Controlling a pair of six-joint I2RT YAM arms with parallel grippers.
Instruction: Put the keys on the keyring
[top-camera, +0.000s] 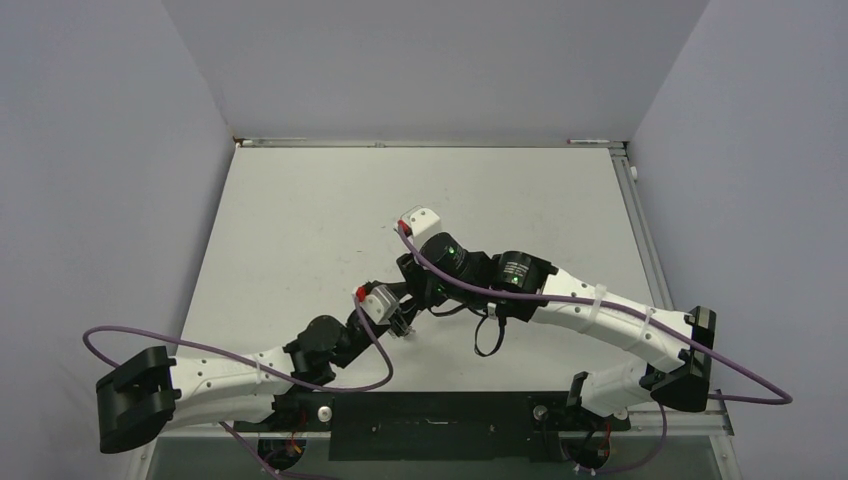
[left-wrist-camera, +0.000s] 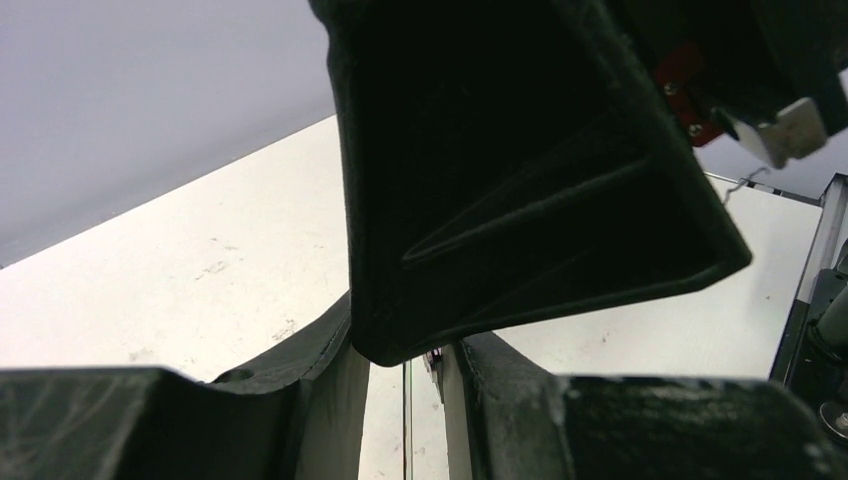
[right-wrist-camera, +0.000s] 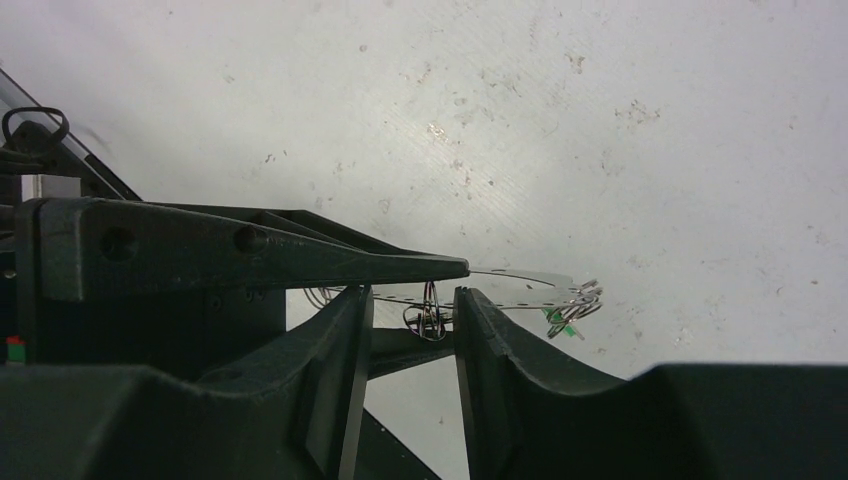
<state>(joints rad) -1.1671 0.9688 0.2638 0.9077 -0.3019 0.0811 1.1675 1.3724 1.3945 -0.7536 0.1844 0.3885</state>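
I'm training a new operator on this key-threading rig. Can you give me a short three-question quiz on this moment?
1. True or false: in the right wrist view, part of the thin silvery wire keyring shows in the gap between the right hand's fingers.
2. Seen from above, the left hand and the right hand meet: A) over the middle of the flat white table; B) at its far-left corner; C) beyond its right edge.
3. Fill in: the thin cable looping along each arm is coloured ___.

Key: 1 true; 2 A; 3 purple.
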